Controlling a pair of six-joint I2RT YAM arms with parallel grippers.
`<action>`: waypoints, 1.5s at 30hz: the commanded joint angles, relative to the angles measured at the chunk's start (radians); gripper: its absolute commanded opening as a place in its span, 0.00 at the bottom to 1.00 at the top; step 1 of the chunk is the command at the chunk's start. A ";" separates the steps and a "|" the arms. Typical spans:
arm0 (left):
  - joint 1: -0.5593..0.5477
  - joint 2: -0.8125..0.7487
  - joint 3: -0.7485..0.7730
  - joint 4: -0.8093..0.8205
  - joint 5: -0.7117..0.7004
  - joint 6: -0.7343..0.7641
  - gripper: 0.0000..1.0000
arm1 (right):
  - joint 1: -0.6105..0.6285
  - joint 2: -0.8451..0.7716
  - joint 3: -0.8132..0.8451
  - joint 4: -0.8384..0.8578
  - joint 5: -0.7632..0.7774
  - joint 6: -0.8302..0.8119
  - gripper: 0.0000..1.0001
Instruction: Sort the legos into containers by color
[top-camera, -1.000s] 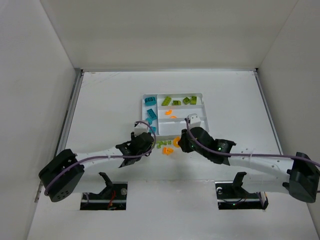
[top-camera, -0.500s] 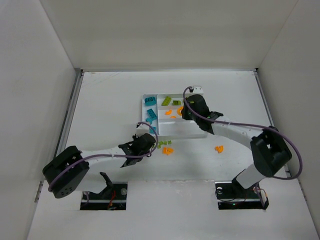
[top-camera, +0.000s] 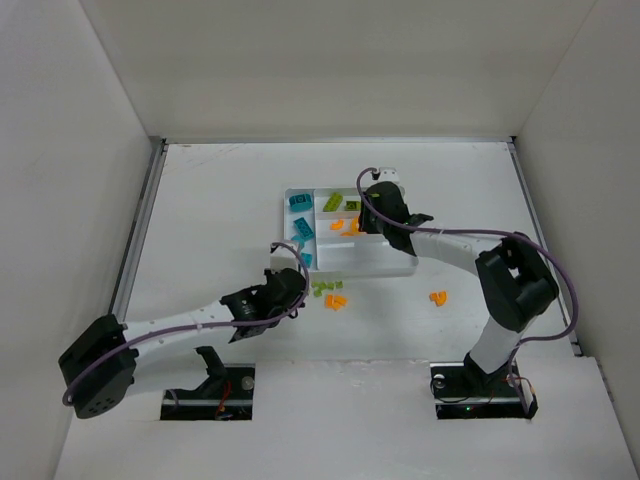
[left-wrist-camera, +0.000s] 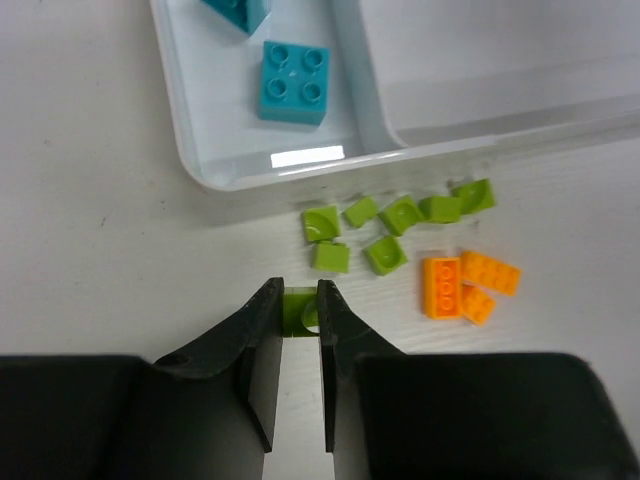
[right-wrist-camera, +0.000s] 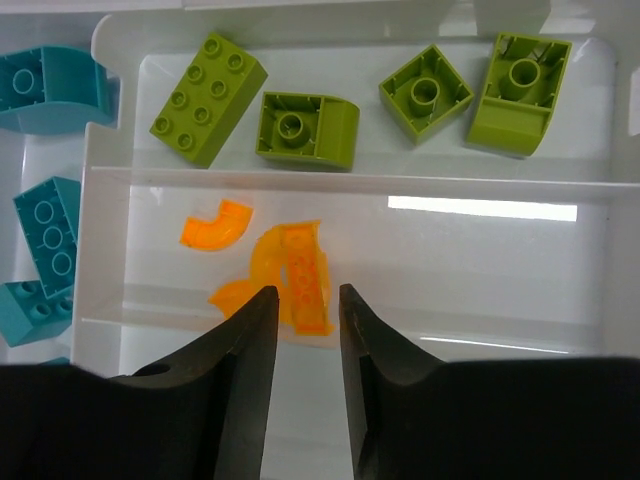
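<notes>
I am watching the white tray (top-camera: 372, 262) sitting around the middle of the table (top-camera: 200, 220), a little toward the far edge. Its 3 long sections are running parallel to that edge and its narrow section is crossing their left ends. The far long section is holding 4 lime green legos (right-wrist-camera: 208, 98): 1 is lying studs up with its long axis slanting, and 3 are lying hollow side up. The middle section is holding the orange legos (right-wrist-camera: 217, 224), a curved piece and a small heap beside it. The narrow section is carrying the teal legos (left-wrist-camera: 292, 84), the nearest a 2-by-2 square lying studs up.

The right pincer (right-wrist-camera: 303, 300) is hovering over the orange heap with its jaws parted, gripping nothing. The left pincer (left-wrist-camera: 297, 298) is clamping shut on a small lime green piece (left-wrist-camera: 300, 315) just on the near side of the tray. 7 loose lime bits (left-wrist-camera: 385, 254) are lying between it and the tray's near wall. 3 orange bricks (left-wrist-camera: 441, 287) are lying just to their right, 1 pointing its long axis at the tray. 1 more orange piece (top-camera: 437, 297) is lying apart, near the tray's near right corner.
</notes>
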 joint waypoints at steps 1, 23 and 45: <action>-0.028 -0.055 0.075 -0.037 -0.009 -0.019 0.11 | -0.006 0.006 0.041 0.057 -0.001 -0.008 0.39; 0.038 0.411 0.411 0.198 0.078 0.132 0.14 | 0.011 -0.502 -0.469 -0.023 0.256 0.254 0.24; 0.023 0.404 0.373 0.238 0.049 0.172 0.55 | -0.104 -0.826 -0.602 -0.614 0.336 0.680 0.54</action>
